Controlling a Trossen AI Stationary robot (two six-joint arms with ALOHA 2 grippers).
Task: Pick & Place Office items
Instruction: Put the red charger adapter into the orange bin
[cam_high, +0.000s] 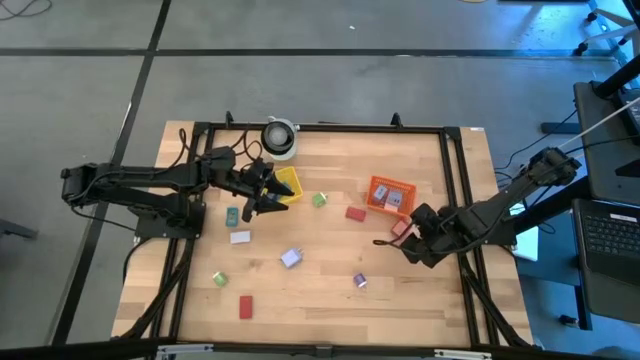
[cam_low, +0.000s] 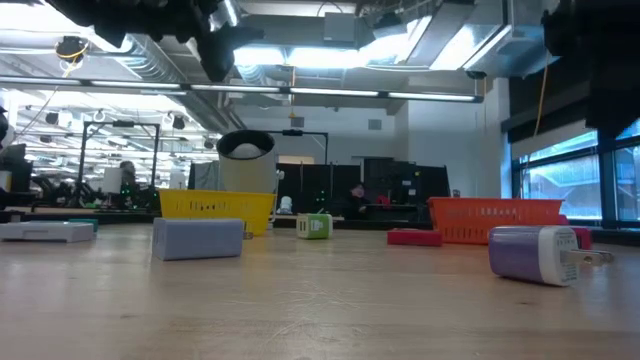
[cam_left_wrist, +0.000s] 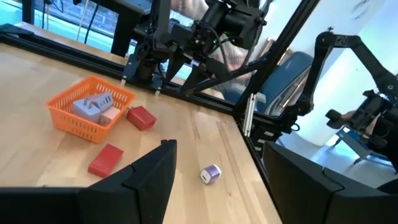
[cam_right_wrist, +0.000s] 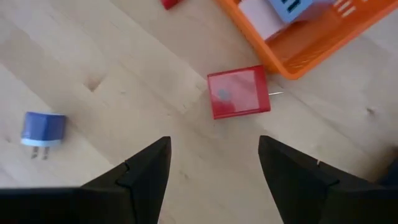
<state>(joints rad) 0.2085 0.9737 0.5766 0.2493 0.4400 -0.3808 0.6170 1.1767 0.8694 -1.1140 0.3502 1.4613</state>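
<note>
The office items lie scattered on the wooden table. A red block (cam_right_wrist: 239, 92) lies flat beside the orange basket (cam_right_wrist: 311, 37), just ahead of my right gripper (cam_right_wrist: 213, 142), which hangs open above the table, pointing steeply down (cam_high: 405, 238). A purple plug-like item (cam_right_wrist: 42, 129) lies to one side of it. My left gripper (cam_high: 265, 197) stands open and empty above the table next to the yellow basket (cam_high: 288, 183); its wrist view looks across at the orange basket (cam_left_wrist: 90, 112), which has items in it, and at two red blocks (cam_left_wrist: 142, 118) (cam_left_wrist: 106, 158) and a purple item (cam_left_wrist: 211, 173).
More items lie on the table: green (cam_high: 320, 200), teal (cam_high: 232, 215), white (cam_high: 240, 237), lavender (cam_high: 291, 259), green (cam_high: 220, 279), red (cam_high: 246, 306), red (cam_high: 355, 212). A white canister (cam_high: 280, 138) stands at the far edge. A black frame (cam_high: 450, 180) rims the table.
</note>
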